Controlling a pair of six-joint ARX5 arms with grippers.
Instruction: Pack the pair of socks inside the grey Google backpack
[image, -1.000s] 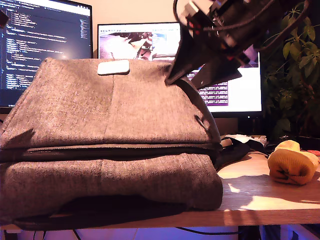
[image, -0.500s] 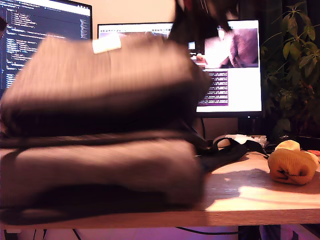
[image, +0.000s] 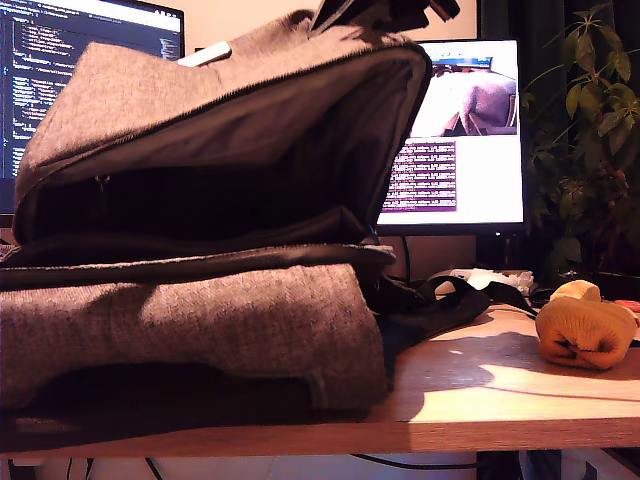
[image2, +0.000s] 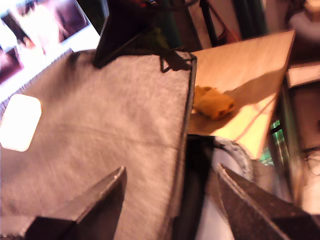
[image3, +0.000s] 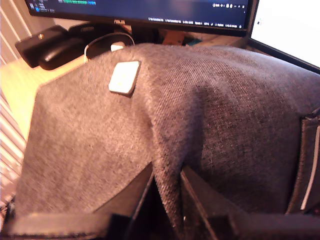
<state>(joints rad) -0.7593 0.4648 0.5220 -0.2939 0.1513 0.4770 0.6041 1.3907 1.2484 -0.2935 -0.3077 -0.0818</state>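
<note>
Exterior view: the grey Google backpack (image: 190, 330) is seen lying on the wooden desk (image: 500, 395), its top flap (image: 250, 110) raised so that the dark lining is exposed along the open zip.
Flap: it is held up at its upper edge, near the top of the exterior view, by a gripper of which only dark parts are seen.
Tag: a small pale rectangular tag (image3: 124, 77) is fixed on the flap's outer fabric.
My second gripper (image3: 167, 182): the fingers are nearly closed, and a raised fold of the flap's grey fabric is pinched between them.
My first gripper (image2: 170, 185): the fingers are spread wide above the flap's edge, and nothing is held between them.
Pair of socks (image: 586, 328): a yellow-orange ball is seen resting on the desk at the exterior view's right, apart from the backpack and outside it.
Straps: black straps (image: 450, 298) lie between backpack and socks.
Background: monitors (image: 455, 130) and a plant (image: 585, 140) are visible.
</note>
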